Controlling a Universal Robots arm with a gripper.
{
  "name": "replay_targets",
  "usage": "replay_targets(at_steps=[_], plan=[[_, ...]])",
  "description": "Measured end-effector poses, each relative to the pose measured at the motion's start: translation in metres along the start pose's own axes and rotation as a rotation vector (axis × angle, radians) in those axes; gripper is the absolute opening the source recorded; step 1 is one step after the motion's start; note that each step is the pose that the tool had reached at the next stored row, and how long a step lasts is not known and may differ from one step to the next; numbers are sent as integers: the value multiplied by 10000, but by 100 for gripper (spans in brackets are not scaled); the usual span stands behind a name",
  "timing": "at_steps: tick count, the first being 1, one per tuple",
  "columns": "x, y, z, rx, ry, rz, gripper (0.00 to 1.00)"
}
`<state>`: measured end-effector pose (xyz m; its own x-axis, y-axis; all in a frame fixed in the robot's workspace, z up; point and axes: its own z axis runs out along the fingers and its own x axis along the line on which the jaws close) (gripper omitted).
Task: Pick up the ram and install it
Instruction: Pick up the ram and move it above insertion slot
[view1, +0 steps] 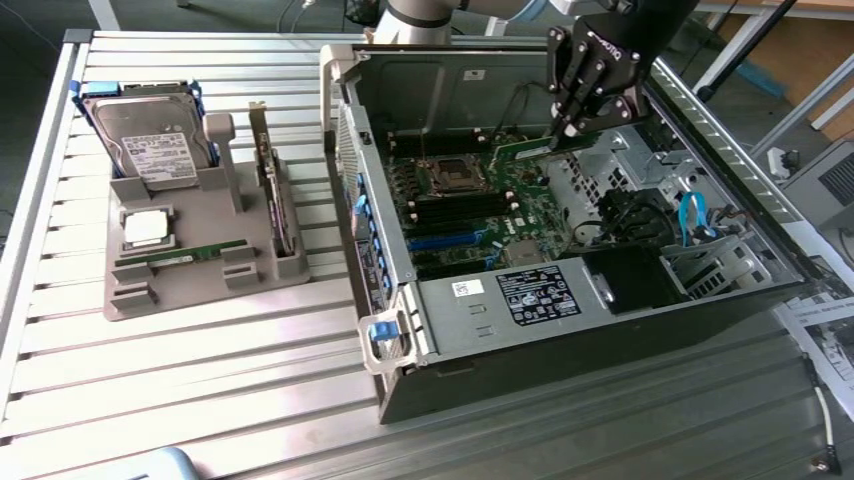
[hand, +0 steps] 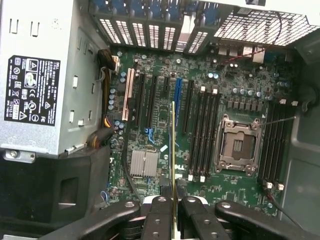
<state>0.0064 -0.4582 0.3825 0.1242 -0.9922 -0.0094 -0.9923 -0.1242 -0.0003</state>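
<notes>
In the exterior view, the gripper (view1: 577, 128) hangs at the upper right of the frame, above the open computer case (view1: 400, 340). The ram (view1: 525, 150) shows as a short green strip at its fingertips, above the motherboard (view1: 467, 225) and not yet seated. At the exterior view's left, the grey holder (view1: 200, 290) carries a hard drive (view1: 150, 140), an upright expansion card (view1: 274, 200), a silver CPU chip (view1: 144, 228) and a second memory stick (view1: 180, 257) lying flat.

In the wrist view, we see the ram (hand: 173, 150) edge-on, a thin green-gold line running out from the gripper (hand: 173, 202). The jaws are pinching it across its flat faces, with a finger (hand: 159, 215) pressed on either side. The stick hangs over the expansion slots, just beside the blue slot (hand: 177, 97). It is apart from the four empty memory slots (hand: 205, 135) that lie between it and the CPU socket (hand: 239, 142).

We judge the ram light, stiff and thin, but fragile. A firm, modest squeeze on the faces near the edge opposite the contacts suits it. That keeps the contact edge free and avoids twisting the board.
</notes>
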Motion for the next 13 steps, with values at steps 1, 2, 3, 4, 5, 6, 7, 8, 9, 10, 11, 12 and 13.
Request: replay_targets(at_steps=[1,2,3,4,5,6,7,8,9,10,11,12,13], plan=[[1,-10,1,0,0,0,14],[3,-21,2,0,-1,0,14],[4,-31,3,0,-1,0,14],[5,-41,4,0,-1,0,14],[7,-52,5,0,-1,-1,14],[8,-63,6,0,-1,-1,14],[10,-78,7,0,-1,0,14],[11,-89,8,0,-1,0,14],[12,-99,8,0,-1,-1,14],[14,-108,9,0,0,0,14],[15,-119,10,0,-1,0,14],[17,-131,11,0,-1,0,14],[18,-141,12,0,-1,0,14]])
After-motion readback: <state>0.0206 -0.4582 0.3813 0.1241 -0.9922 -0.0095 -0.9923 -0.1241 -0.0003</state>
